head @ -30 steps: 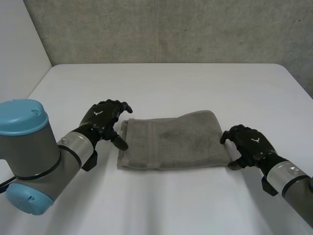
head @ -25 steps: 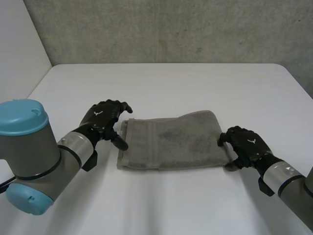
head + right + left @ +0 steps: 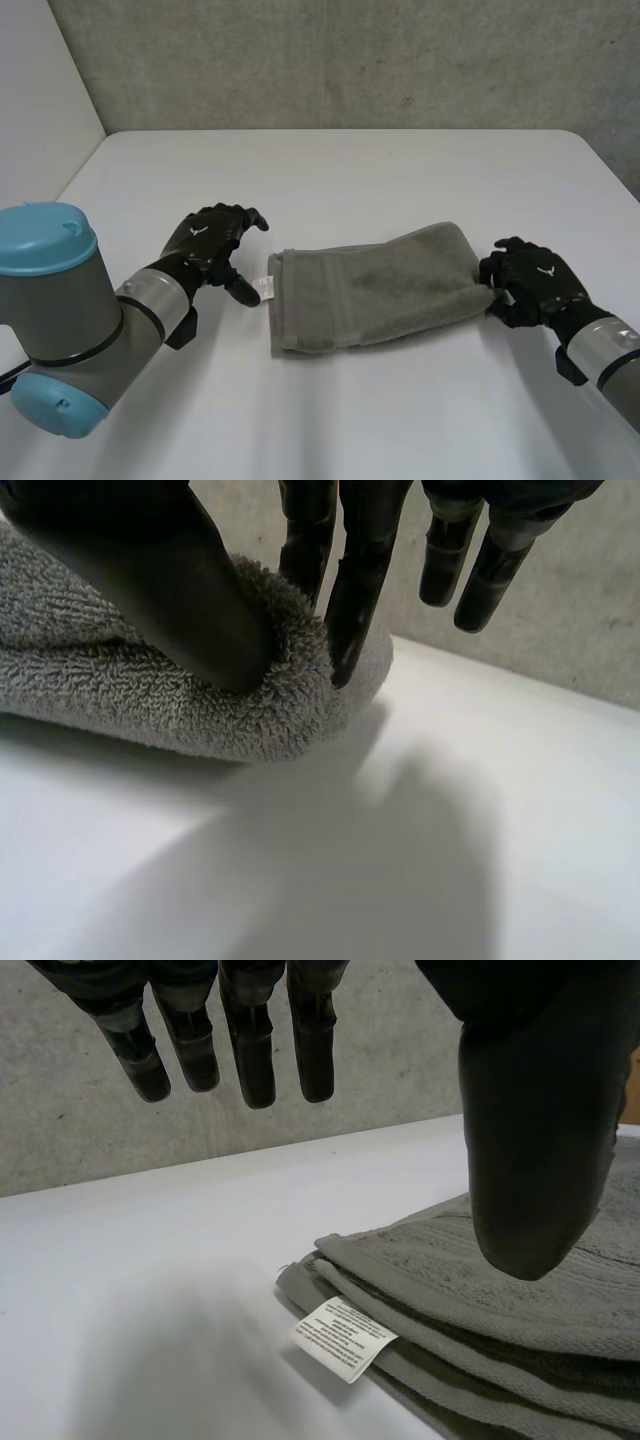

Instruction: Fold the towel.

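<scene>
The grey towel (image 3: pixel 375 290) lies folded in a long strip across the middle of the white table (image 3: pixel 350 170). My right hand (image 3: pixel 532 283) is at its right end. In the right wrist view my right hand (image 3: pixel 150 570) pinches the rounded fold of the towel (image 3: pixel 150 705) between thumb and fingers (image 3: pixel 352 590). My left hand (image 3: pixel 210 243) rests a short way off the towel's left end, touching nothing. In the left wrist view my left hand (image 3: pixel 535 1110) hangs with straight fingers over bare table, with the stacked layers of the towel (image 3: pixel 500 1330) and a white label (image 3: pixel 343 1338) beside it.
A grey wall (image 3: pixel 350 60) rises behind the table's far edge. Bare table top lies on all sides of the towel. The left arm's blue-capped joint (image 3: pixel 45 240) stands at the near left.
My right hand has closed on the towel's right end and pulled it to the right. The towel's left end has slid away from my left hand, which has stayed put.
</scene>
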Tool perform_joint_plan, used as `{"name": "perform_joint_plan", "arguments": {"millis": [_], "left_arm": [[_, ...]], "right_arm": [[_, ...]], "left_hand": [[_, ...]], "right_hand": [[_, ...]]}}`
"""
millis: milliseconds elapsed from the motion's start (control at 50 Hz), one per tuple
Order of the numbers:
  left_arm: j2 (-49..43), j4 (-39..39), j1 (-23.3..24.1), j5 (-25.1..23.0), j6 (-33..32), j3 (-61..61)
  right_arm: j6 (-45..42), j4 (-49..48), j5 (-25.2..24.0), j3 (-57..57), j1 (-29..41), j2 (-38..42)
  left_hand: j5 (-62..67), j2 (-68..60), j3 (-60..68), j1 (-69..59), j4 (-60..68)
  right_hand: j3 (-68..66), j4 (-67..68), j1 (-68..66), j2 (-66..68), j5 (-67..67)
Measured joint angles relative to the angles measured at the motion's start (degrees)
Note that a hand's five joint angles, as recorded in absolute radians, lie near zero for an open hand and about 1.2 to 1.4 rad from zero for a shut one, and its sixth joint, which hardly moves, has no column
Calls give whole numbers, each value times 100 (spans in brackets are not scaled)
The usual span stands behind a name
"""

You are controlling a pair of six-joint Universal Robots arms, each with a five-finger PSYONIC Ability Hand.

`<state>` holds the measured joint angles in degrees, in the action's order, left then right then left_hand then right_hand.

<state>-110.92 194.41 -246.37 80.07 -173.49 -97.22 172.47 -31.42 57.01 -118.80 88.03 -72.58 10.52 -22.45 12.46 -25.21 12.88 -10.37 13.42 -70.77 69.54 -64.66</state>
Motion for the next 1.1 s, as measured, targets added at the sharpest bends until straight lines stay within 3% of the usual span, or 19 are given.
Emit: {"name": "perform_joint_plan", "arguments": {"millis": [160,320,520,700,920,980,1100], "left_arm": [[18,0,-16,0,0,-24],[89,0,-120,10,3,-23],[360,86,-434,25,69,-40],[512,141,-698,18,251,-107],[477,181,-707,14,271,-103],[452,194,-658,6,277,-66],[361,175,-350,-31,409,75]], "right_arm": [[-5,70,-143,109,206,-567],[21,84,-82,836,1637,-625],[-26,316,91,2158,3446,634],[-71,546,338,2988,4221,1728],[-137,1127,531,3108,4217,1797],[-99,1303,594,2981,4098,1545],[226,1562,646,2630,3675,896]], "left_hand": [[0,1,0,0,0],[-33,13,0,34,0],[-54,38,0,91,0],[-55,44,0,91,0],[-142,134,0,200,0],[-142,137,0,200,0],[-173,167,0,200,0]], "right_hand": [[0,0,-47,56,-8],[0,0,-57,134,-18],[0,0,-115,190,-19],[0,0,-94,174,-11],[0,0,4964,-4832,5419],[0,0,5582,-5470,6074],[0,0,5673,-5497,6074]]}}
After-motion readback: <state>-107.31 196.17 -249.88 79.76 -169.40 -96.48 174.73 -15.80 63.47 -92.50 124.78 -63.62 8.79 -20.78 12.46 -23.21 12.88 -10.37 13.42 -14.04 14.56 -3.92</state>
